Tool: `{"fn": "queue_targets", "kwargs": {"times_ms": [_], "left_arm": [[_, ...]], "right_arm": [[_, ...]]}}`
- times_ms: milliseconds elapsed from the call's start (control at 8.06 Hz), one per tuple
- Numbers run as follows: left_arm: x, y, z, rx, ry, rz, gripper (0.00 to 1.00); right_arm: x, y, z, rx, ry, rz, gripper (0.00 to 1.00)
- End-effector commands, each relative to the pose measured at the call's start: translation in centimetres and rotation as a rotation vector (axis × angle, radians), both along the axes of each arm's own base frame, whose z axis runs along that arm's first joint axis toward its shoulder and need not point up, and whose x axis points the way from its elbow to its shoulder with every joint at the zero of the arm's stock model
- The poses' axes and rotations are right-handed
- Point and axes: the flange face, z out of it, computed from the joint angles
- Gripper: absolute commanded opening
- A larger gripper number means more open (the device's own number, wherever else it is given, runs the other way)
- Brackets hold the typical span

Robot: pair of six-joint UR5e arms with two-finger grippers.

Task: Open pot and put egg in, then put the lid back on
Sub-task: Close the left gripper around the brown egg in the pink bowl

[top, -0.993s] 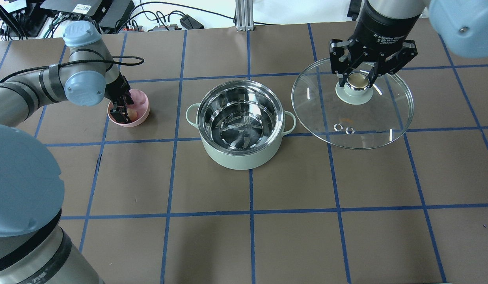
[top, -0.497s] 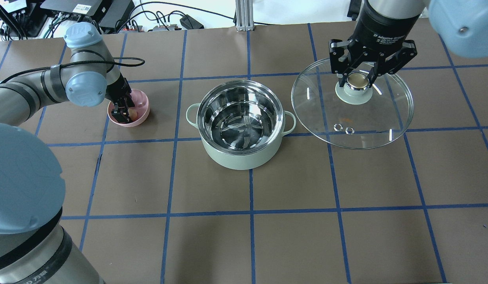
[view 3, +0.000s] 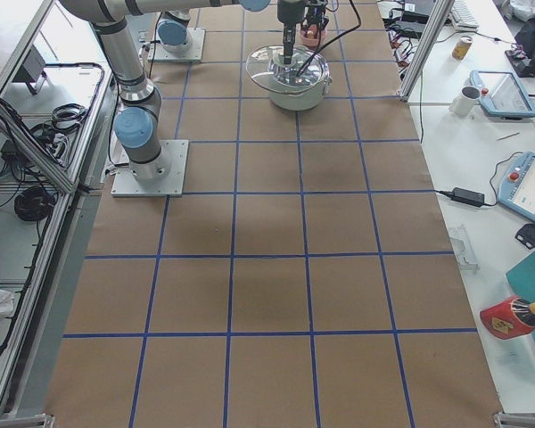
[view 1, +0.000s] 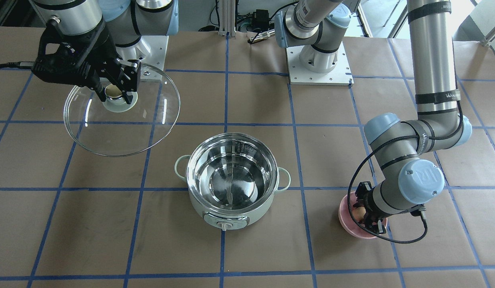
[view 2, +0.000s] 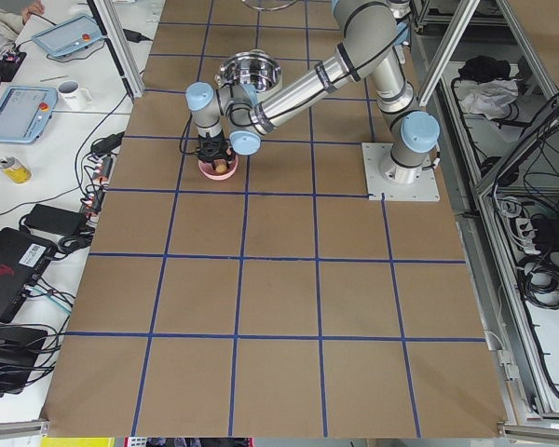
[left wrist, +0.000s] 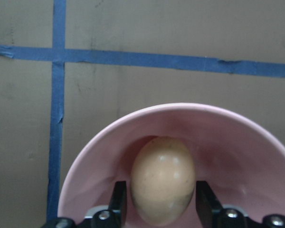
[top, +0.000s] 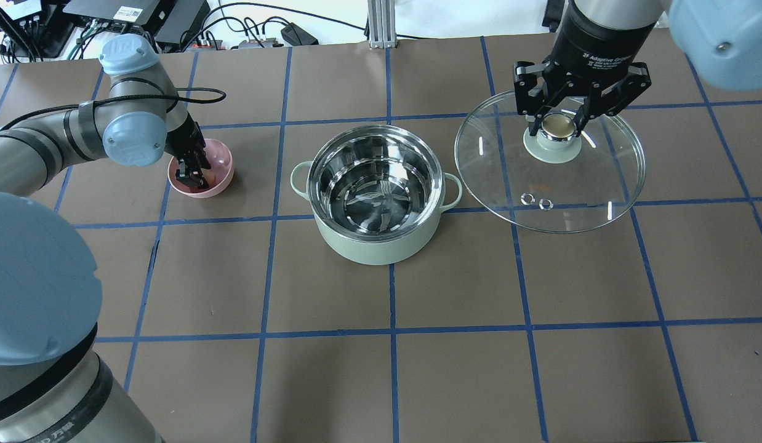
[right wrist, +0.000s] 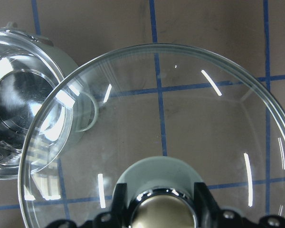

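Observation:
The mint-green pot (top: 362, 249) stands open at mid-table, its steel inside empty; it also shows in the front view (view 1: 215, 212). The tan egg (left wrist: 162, 178) lies in a pink bowl (top: 224, 161). My left gripper (top: 193, 177) reaches down into the bowl and its fingers (left wrist: 119, 202) are closing on both sides of the egg. My right gripper (top: 558, 123) is shut on the beige-topped knob (right wrist: 162, 211) of the glass lid (top: 559, 191) and holds the lid off the table, to the right of the pot.
The pink bowl (view 1: 347, 221) sits left of the pot in the overhead view, about one grid square away. The brown table (top: 393, 369) has blue tape lines. Cables and boxes (top: 141, 15) lie beyond the far edge. The arm bases (view 1: 317, 60) stand behind the pot.
My left gripper has sunk a little deeper into the pink bowl and its fingers have drawn in around the egg. The right gripper and the lid have stayed still.

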Motion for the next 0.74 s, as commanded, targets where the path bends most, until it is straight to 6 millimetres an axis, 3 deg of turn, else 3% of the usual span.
{"fn": "queue_targets", "kwargs": {"times_ms": [0,372,621], "left_arm": [[0.0,-0.1,0.2,-0.009,0.005,-0.007,0.00],[0.0,-0.1,1.1,-0.021,0.001,-0.023,0.00],[0.0,0.2,3.9,-0.059,-0.015,-0.024,0.00]], "right_arm": [[0.0,0.0,0.0,0.001,0.000,0.000,0.35],[0.0,0.0,-0.1,0.001,0.000,-0.001,0.35],[0.0,0.0,-0.1,-0.001,-0.002,0.000,0.35]]}}
